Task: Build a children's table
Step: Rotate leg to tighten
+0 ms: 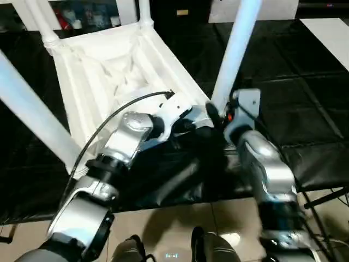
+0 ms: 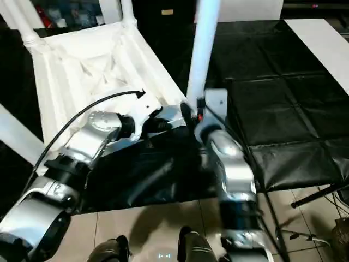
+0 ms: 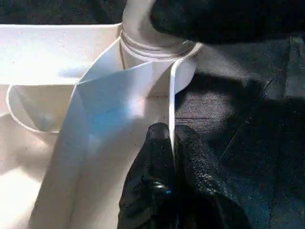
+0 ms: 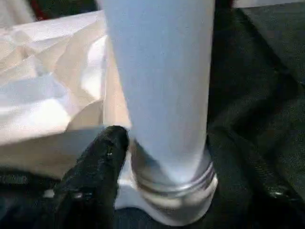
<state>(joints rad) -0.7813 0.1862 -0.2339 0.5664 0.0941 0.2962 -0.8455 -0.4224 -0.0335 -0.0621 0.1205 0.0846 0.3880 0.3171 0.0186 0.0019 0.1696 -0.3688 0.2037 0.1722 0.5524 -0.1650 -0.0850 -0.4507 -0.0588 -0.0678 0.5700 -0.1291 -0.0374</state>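
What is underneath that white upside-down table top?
The table top lies ribbed side up on a black sheet that spreads out around it. Whatever is directly beneath the top is covered by it, so I can't tell.

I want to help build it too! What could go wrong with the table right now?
1. The left tool pinches only a thin rib of the upside-down table top. It might slip off, and then the top could slide on the black cover.
2. The right tool sits at the base of the near leg, where the leg meets its corner socket. If the leg is not fully seated, a nudge could tilt it or pop it out.
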